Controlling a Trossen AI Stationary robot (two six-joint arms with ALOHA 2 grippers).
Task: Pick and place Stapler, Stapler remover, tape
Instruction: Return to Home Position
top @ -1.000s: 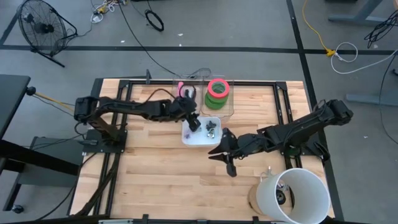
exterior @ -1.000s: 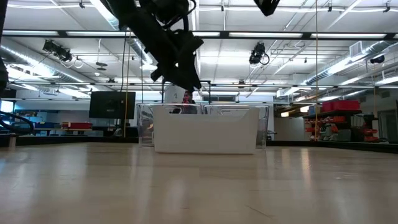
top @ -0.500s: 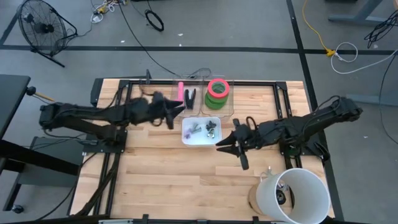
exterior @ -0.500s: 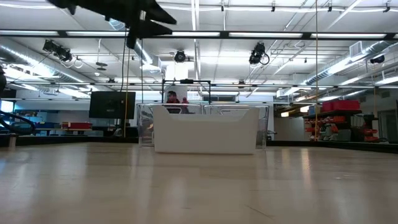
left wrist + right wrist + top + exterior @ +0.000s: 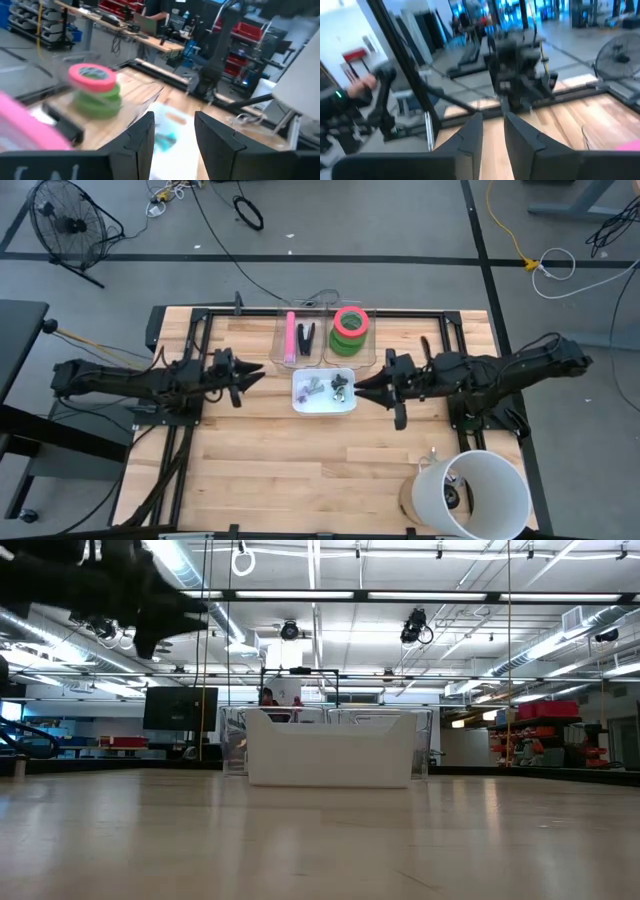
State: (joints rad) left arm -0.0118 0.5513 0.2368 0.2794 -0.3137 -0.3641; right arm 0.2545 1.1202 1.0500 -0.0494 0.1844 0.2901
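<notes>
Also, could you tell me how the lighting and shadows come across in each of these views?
High view: even overhead light, no hard shadows on the table. Low view: bright ceiling strip lights turn the left arm into a dark silhouette. Left wrist view: the tape is brightly lit, the left gripper dark in front.

Two dark jointed arms (image 5: 130, 380), black tapered fingers (image 5: 142, 142)

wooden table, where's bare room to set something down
Free: near middle of the wooden table, between white bin and white bucket. Crowded: far middle, with clear bins, stacked tape rolls, and left gripper and right gripper flanking the bin.
</notes>
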